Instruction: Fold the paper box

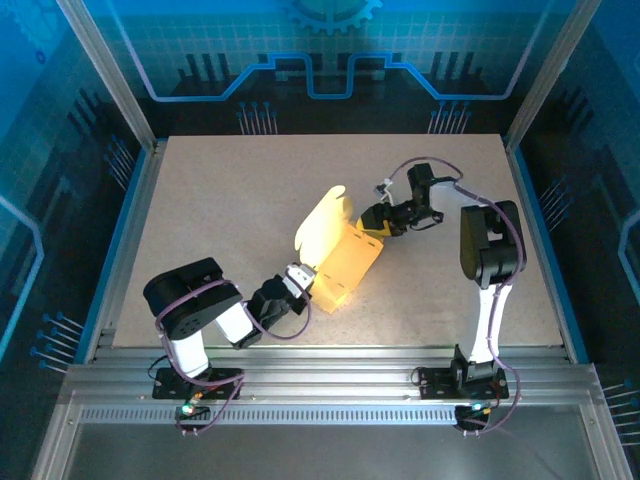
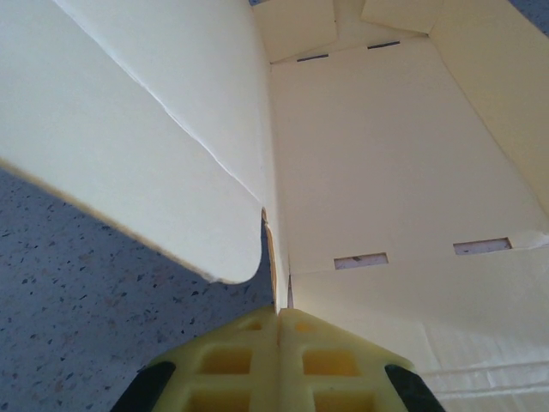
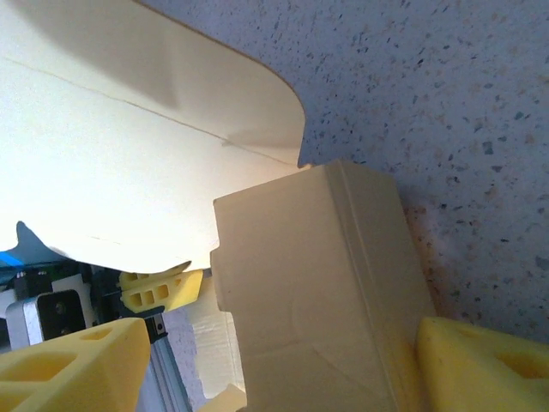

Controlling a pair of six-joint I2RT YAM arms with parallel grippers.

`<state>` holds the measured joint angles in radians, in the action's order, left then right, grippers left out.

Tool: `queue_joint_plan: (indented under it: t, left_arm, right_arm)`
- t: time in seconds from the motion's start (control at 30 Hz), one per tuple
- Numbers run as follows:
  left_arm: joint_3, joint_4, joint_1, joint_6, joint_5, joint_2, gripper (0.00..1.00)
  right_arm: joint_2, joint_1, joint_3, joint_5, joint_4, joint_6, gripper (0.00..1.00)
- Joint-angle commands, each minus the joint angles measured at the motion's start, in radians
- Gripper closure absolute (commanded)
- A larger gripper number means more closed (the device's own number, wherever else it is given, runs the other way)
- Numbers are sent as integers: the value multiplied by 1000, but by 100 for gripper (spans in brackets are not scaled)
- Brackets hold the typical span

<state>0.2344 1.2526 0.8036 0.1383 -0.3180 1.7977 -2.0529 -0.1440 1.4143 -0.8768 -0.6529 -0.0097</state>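
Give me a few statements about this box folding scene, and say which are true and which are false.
1. The left gripper is shut on a thin wall of the paper box. True.
2. The paper box lies completely flat on the table. False: a rounded flap stands up.
3. The right gripper has a folded part of the paper box between its fingers. True.
4. The card has no cut-outs. False: slots are cut in it.

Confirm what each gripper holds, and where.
Left gripper pinches the box by a wall's edge at its near end. Right gripper is open, straddling the far end, not clamped.
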Motion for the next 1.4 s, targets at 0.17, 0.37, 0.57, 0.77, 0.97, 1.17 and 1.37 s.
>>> queue_joint_plan:
  t: [0.17, 0.37, 0.57, 0.77, 0.97, 1.17, 1.37]
  left_arm:
    - [6, -91, 8, 26, 8, 2, 100]
    - [0, -87, 8, 22, 4, 2, 100]
    - [-2, -87, 8, 20, 1, -1, 100]
    - [-1, -86, 8, 15, -2, -1, 100]
    - [0, -88, 8, 12, -4, 0, 100]
    - [-2, -88, 8, 10, -5, 0, 100]
    - [-3, -87, 8, 9, -8, -1, 100]
  right_arm:
    - [57, -25, -67, 6, 100, 138, 34]
    - [53, -35, -75, 35, 69, 99, 45]
    - [50, -57, -44, 137, -16, -17, 47]
    - [48, -80, -26, 234, -66, -95, 54]
    - [33, -115, -19, 324, -90, -122, 57]
    - [25, -155, -16, 470, -100, -133, 57]
    - [36, -176, -17, 548, -96, -143, 65]
